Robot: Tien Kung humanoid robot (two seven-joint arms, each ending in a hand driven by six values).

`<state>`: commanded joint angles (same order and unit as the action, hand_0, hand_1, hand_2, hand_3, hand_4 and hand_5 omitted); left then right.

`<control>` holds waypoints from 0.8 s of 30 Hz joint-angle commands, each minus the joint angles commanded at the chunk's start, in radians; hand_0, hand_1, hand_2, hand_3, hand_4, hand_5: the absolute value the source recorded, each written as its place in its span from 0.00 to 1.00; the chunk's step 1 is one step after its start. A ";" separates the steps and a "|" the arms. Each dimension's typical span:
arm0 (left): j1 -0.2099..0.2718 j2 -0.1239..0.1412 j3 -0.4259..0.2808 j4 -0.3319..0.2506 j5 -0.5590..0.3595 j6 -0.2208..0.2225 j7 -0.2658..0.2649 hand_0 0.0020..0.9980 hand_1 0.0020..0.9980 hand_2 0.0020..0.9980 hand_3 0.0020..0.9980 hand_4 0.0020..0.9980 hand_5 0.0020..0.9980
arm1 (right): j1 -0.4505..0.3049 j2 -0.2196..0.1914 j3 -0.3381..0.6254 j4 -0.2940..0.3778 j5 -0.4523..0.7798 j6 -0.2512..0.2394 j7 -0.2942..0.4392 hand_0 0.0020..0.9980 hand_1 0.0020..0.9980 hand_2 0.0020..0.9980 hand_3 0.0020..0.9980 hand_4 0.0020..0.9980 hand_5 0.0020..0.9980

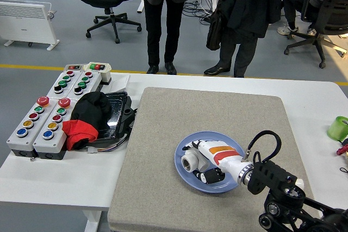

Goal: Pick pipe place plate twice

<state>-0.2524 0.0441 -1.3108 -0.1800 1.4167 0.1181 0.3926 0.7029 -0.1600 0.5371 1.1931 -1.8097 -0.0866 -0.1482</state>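
Right hand (202,162) curled around a white pipe (190,163), low over the blue plate (184,148), plate on a grey mat (163,134) toward the tabletop's (321,101) near edge

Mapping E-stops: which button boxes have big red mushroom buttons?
The near pair of boxes, closest to the table's front edge; the far pair shows only small buttons.

I have a single head view, set high on the robot's side, facing forward and down over the white worktop (49,186); its near edge runs along the bottom, the floor (43,58) beyond fills the top.
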 joint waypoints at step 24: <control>0.008 0.000 -0.009 0.000 0.019 -0.003 0.000 0.72 0.75 0.70 0.65 0.39 1.00 | -0.095 -0.084 0.294 0.158 -0.005 0.083 -0.028 0.96 0.92 1.00 1.00 0.76 0.31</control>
<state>-0.2447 0.0442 -1.3201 -0.1800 1.4357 0.1150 0.3929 0.6077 -0.2438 0.8308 1.3509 -1.8142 -0.0036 -0.1761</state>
